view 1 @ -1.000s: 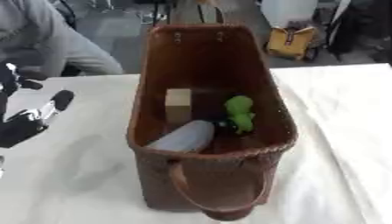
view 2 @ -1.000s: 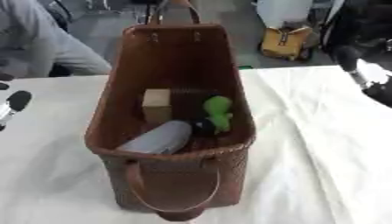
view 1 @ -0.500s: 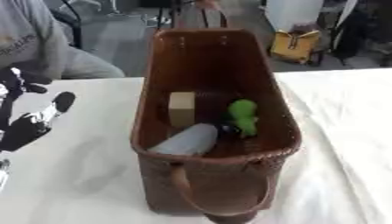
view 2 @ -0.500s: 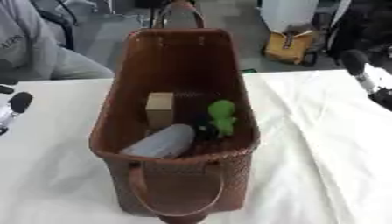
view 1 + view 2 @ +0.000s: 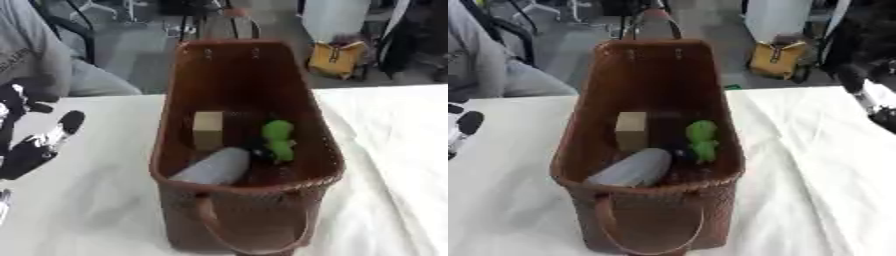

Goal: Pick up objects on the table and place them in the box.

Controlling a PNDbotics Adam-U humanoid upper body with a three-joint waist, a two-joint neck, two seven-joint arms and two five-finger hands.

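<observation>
A brown woven basket (image 5: 322, 125) stands lengthwise in the middle of the white-clothed table. Inside it lie a small tan box (image 5: 208, 129), a green toy (image 5: 279, 139) and a grey bottle-like cylinder (image 5: 214, 167) leaning on the near end. My left hand (image 5: 35, 145) hovers at the left edge, apart from the basket, fingers relaxed and holding nothing. My right hand (image 5: 861, 92) shows at the right edge in the right eye view, fingers straight, also holding nothing. No loose object shows on the cloth.
The basket has a looped handle (image 5: 249, 242) at the near end and another at the far end. A seated person in grey (image 5: 39, 60) is beyond the table's far left. A yellow bag (image 5: 337, 57) sits on the floor behind.
The whole picture has shifted slightly downward, so the camera has moved. The basket's contents and both hands hold their places.
</observation>
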